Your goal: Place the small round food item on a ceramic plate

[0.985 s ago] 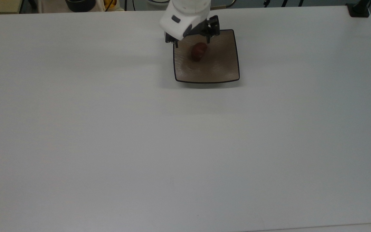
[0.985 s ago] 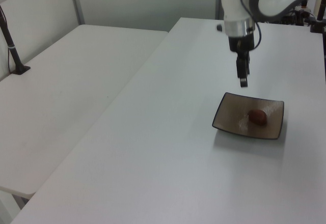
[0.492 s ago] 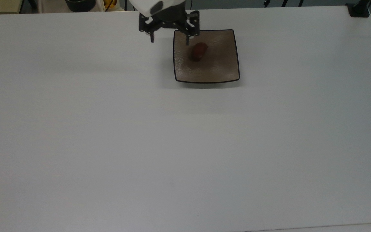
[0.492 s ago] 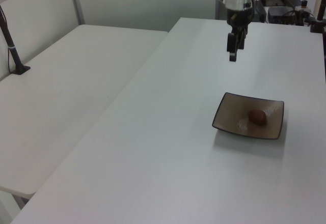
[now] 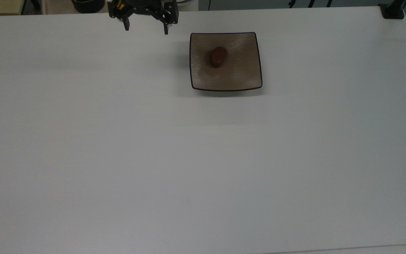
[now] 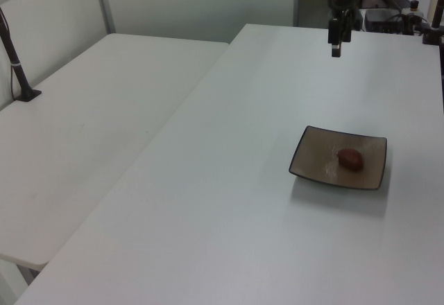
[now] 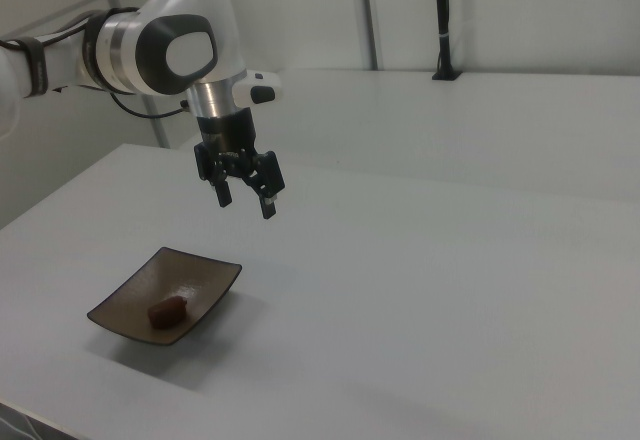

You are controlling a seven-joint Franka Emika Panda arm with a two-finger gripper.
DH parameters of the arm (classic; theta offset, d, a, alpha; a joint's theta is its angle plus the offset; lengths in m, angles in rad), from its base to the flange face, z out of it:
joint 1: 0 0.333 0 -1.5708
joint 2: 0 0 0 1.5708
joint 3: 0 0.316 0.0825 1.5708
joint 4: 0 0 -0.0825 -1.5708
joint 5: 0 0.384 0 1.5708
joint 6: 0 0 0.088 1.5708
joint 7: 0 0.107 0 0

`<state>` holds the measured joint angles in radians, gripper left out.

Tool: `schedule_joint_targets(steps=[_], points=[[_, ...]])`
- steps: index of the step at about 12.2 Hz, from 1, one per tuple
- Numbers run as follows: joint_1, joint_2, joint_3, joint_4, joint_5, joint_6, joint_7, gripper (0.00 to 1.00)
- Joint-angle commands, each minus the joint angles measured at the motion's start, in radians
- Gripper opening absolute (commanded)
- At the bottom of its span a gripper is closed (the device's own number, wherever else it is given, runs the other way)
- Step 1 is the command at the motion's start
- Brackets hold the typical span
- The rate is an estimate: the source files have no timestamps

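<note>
Food item: the small round food item (image 5: 218, 56) lies on the ceramic plate (image 5: 240, 76), a little toward the top view's upper left of the middle, well inside the upturned edges. You can see the same in the left view (image 6: 351, 158) and the right view (image 7: 166, 311).

Plate: it sits flat on the white worktop (image 5: 203, 158), near the far edge in the top view, with nothing else beside it.

Hand: your hand (image 5: 146, 26) hangs in the air with its two fingers apart and nothing between them, well off to the top view's left of the plate and raised clear of the worktop, as the right view (image 7: 245, 198) shows.

Task state: by my reading the placing is done; what is left is to keep clear.

Risk, rolling: the lump is oval and the plate surface looks glossy, so any knock to the plate could send it sliding toward a rim.

Risk, sweep: if you bring the arm back low across the plate, a finger could catch the rim and tip or shove it.

Risk, edge: the plate lies close to the worktop's far side, so a push that way leaves little margin.
</note>
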<state>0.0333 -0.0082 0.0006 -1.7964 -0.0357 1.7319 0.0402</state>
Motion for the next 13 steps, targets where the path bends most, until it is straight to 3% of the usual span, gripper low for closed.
schedule_joint_targets(steps=[1,13], points=[[-0.006,-0.016,-0.007,0.000,0.042,-0.017,0.009,1.00],[-0.009,-0.032,-0.002,-0.026,0.050,0.092,0.037,1.00]])
